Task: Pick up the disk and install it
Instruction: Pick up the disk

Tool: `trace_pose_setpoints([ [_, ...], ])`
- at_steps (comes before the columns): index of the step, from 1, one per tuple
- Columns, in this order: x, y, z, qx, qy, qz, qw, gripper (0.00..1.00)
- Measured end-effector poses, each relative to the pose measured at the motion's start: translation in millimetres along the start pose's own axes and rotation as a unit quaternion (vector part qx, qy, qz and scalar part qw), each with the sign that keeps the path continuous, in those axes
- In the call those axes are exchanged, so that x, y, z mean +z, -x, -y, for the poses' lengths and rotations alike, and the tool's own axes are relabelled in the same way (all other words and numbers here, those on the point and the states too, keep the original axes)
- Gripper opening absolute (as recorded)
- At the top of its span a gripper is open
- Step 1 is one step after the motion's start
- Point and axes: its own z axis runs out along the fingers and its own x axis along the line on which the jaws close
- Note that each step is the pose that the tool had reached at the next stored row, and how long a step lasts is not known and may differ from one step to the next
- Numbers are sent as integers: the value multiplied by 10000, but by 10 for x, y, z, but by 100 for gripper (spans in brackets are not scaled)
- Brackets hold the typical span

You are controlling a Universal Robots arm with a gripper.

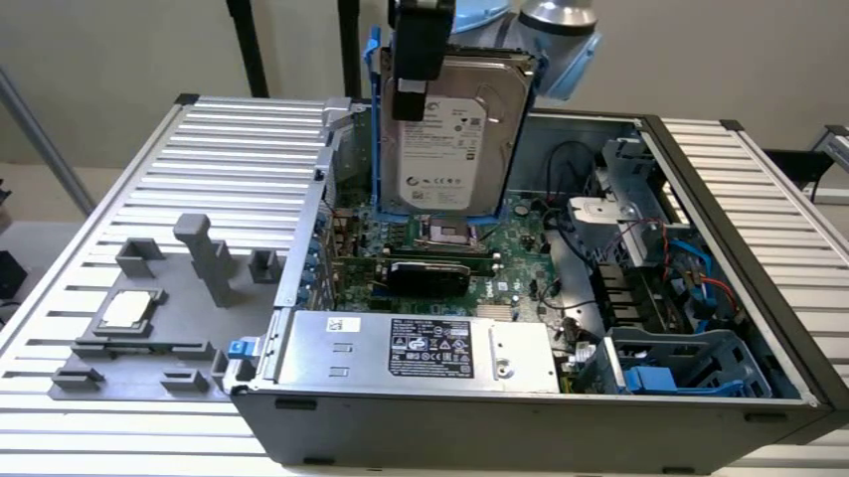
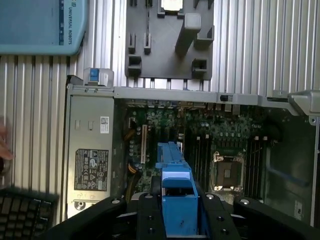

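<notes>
In the exterior view, we are looking at the gripper (image 1: 420,79) holding the disk (image 1: 451,134) by its upper edge, with the fingers clamped onto it. The disk is hanging upright in the air above the open computer case (image 1: 531,437), its white label facing the camera and its blue rails running down both sides. Its lower edge is hovering over the motherboard (image 1: 438,243), clear of it. Inside the case, the power supply (image 1: 412,348) is lying along the near wall, and a blue drive bay (image 1: 683,363) is sitting in the corner at the exterior view's right. On the slatted table (image 1: 239,139), at the exterior view's left of the case, a grey fixture plate (image 1: 153,328) is carrying a small silver chip (image 1: 126,310).

In the wrist view, we are looking along the disk (image 2: 175,170) edge-on, seeing mostly its blue carrier between the black fingers (image 2: 150,215) of the gripper (image 2: 177,212), which are pressing on it from both sides. Beyond it, the motherboard (image 2: 200,135) and its processor socket (image 2: 226,172) are lying open, with the power supply (image 2: 90,150) beside them and the fixture plate (image 2: 170,40) outside the case wall.
</notes>
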Motion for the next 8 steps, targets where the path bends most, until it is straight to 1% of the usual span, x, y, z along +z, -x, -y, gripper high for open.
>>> trace_pose_setpoints([
  [8,-23,-109,363,0,0,0,10000,33],
])
